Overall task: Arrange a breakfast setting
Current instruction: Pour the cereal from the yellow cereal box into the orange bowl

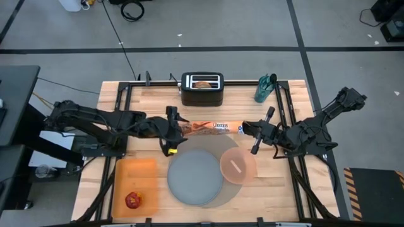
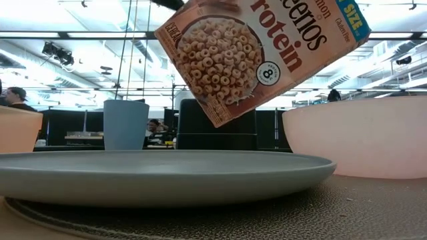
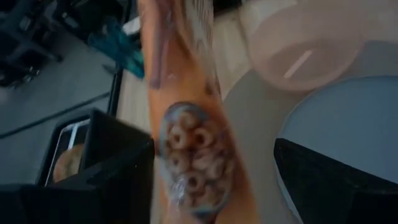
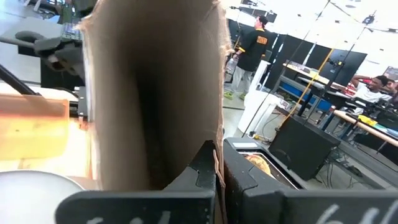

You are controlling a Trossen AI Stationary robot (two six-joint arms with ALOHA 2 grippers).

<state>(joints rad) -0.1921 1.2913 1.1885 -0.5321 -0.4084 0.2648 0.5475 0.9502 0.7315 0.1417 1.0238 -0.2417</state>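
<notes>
Hands meet at the frame's centre: the left hand (image 1: 178,131) and right hand (image 1: 247,129) each clamp an end of an orange cardboard cereal box (image 1: 211,127), held level above the worktop (image 1: 151,94). Just below it lie the large round grey mat (image 1: 224,189), blue-grey plate (image 1: 194,178) and translucent pink bowl (image 1: 238,166). A red apple (image 1: 132,200) sits lower left on an orange rectangular board (image 1: 136,176); a black toaster (image 1: 202,89) stands above.
</notes>
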